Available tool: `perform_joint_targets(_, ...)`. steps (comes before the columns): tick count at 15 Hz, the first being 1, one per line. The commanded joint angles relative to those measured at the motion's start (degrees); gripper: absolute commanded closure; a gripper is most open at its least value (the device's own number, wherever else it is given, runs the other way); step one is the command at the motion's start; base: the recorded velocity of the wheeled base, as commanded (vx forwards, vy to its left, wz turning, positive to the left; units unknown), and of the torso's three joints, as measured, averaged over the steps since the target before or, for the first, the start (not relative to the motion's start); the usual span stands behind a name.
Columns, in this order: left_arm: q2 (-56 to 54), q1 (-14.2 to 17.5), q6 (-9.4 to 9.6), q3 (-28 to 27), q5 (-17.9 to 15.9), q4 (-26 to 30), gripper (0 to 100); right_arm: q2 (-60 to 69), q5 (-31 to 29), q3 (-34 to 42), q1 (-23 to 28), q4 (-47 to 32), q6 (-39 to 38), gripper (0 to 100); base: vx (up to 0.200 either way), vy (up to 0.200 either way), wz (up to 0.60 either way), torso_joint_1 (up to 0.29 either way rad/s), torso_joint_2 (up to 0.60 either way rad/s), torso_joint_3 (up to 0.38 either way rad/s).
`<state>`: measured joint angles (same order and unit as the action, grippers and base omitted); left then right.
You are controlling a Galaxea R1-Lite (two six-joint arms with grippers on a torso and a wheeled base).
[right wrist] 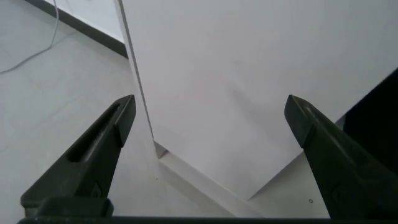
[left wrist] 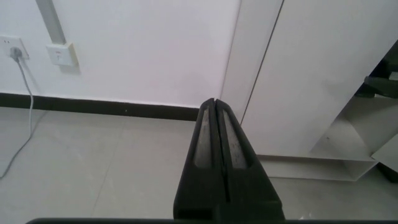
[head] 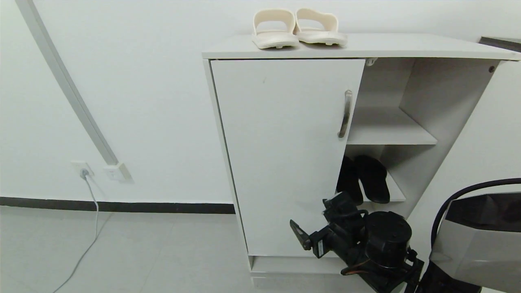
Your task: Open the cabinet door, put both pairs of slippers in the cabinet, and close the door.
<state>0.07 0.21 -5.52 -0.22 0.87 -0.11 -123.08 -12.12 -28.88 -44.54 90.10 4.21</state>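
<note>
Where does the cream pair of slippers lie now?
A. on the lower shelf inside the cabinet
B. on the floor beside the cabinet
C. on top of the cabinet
C: the cream slippers rest side by side on top of the cabinet; the black slippers are the pair inside.

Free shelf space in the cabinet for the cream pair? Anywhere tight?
Upper shelf is bare, between the closed door and the cabinet's right wall. Lower shelf is crowded: black slippers take most of it, right gripper low in front.
</note>
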Motion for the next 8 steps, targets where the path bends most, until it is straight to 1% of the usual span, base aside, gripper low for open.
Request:
perform_joint_targets(1,0.1,-0.03,-0.01,0.04,0.01,0.11,100,0.03,-0.1,0.32,-0.02,-0.1,0.01,0,0.0,0.0,0.0,0.002,-0.05,-0.334)
perform_joint_targets(2,0.01,-0.03,-0.01,0.04,0.01,0.11,100,0.03,-0.1,0.58,-0.1,-0.1,0.01,0,0.0,0.0,0.0,0.032,-0.26,-0.369)
perform_joint_targets(5,0.01,-0.03,-0.01,0.04,-0.07,0.11,100,0.03,-0.1,0.84,-0.19,-0.1,0.01,0,0.0,0.0,0.0,0.036,-0.55,-0.364)
perform_joint_targets(8,0.01,-0.03,-0.01,0.04,-0.07,0.11,100,0.03,-0.19,0.93,-0.46,-0.1,0.1,0,0.0,0.0,0.0,0.11,-0.47,-0.351)
